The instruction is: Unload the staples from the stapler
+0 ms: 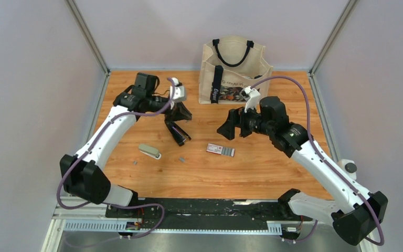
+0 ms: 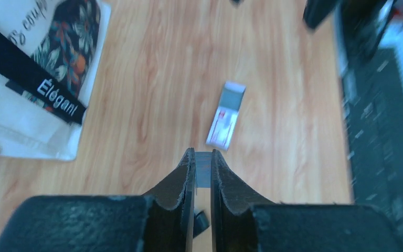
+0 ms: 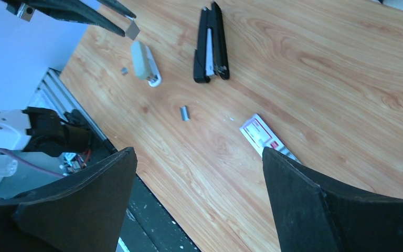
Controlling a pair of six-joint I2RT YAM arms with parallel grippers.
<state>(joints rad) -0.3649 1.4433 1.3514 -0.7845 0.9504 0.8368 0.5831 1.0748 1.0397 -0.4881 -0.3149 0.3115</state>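
Observation:
The black stapler (image 1: 178, 134) lies swung open on the wooden table, also clear in the right wrist view (image 3: 210, 44). My left gripper (image 1: 181, 116) hovers just above it, shut on a short grey strip of staples (image 2: 203, 169) that sticks out between the fingertips (image 2: 189, 163). The right wrist view shows that held strip (image 3: 132, 30) lifted off the table. Two more staple strips (image 3: 184, 113) (image 3: 124, 70) lie loose on the wood. My right gripper (image 1: 226, 130) hangs to the right of the stapler, open and empty (image 3: 198, 152).
A small beige stapler-like object (image 1: 149, 151) lies left of the black stapler. A flat box with a red-and-white label (image 1: 220, 150) lies mid-table. A canvas tote bag (image 1: 234, 71) stands at the back. The dark rail (image 1: 189, 210) runs along the near edge.

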